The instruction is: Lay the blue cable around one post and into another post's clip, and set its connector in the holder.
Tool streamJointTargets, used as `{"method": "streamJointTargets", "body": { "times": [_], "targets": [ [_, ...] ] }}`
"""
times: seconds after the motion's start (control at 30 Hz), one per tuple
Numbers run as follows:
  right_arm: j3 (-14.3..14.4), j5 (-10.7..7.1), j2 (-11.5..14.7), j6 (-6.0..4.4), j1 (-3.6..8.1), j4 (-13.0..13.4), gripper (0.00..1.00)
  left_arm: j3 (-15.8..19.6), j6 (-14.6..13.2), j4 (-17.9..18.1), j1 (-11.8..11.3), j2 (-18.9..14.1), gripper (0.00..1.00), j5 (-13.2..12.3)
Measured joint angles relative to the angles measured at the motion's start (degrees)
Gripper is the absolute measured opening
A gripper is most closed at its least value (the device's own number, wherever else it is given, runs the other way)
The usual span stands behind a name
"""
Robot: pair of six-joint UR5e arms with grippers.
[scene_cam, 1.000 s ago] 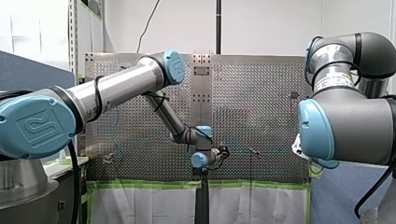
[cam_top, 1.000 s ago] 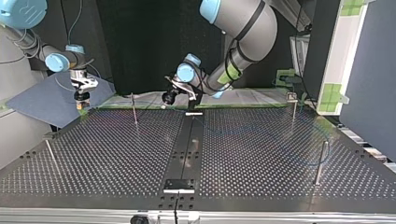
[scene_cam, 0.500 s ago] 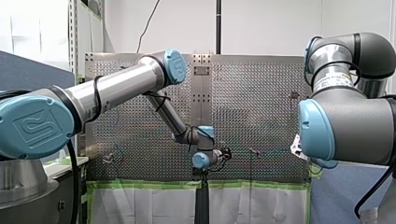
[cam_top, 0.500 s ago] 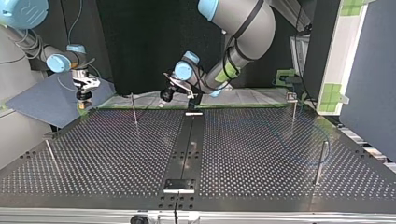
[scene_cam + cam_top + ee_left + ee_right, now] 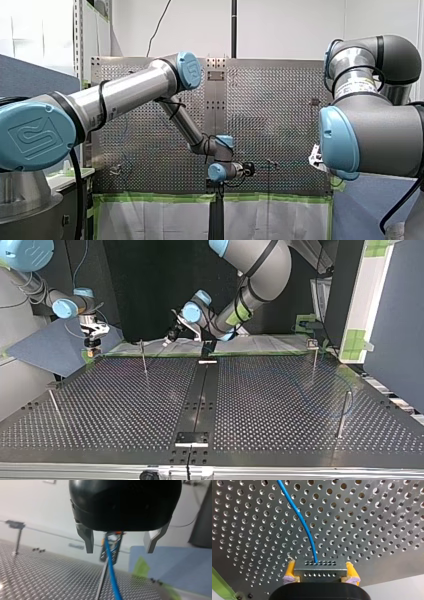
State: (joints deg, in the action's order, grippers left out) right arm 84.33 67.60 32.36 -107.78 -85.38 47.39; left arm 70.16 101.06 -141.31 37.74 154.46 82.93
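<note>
Our right hand (image 5: 321, 572), at the worktop's (image 5: 280, 405) ten o'clock in the top view, pinches the connector (image 5: 319, 566). Our left hand (image 5: 118, 551), near twelve, is spread around the cable (image 5: 110, 567). Unheld there, the cable may slip past the post (image 5: 100, 587) if we pull.

Left claw (image 5: 118, 551) agape, right claw (image 5: 320, 566) clamping connector (image 5: 329, 570)

No word or number is readable; only an embossed logo stands on my left arm's blue joint cap (image 5: 35, 140).
</note>
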Motion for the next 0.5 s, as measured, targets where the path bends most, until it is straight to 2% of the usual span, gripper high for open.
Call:
{"method": "streamJointTargets", "body": {
  "times": [0.1,0.2,0.33,0.5],
  "targets": [
    [0.0,0.00,0.0,0.00,0.00,0.0,0.00,0.5,-1.6,-1.6,0.1,-0.3,1.00,-1.3],
    [0.0,0.00,0.0,0.00,0.00,-0.1,0.00,1.5,-3.2,-2.7,0.3,-1.2,1.00,-1.5],
    [0.0,0.00,0.0,0.00,-0.03,-0.2,0.00,3.5,-4.6,-1.8,0.7,-3.2,1.00,0.0],
    [0.0,0.00,0.0,0.00,-0.15,-0.3,0.00,6.4,-4.7,0.3,1.8,-6.1,1.00,2.8]
  ]
}}
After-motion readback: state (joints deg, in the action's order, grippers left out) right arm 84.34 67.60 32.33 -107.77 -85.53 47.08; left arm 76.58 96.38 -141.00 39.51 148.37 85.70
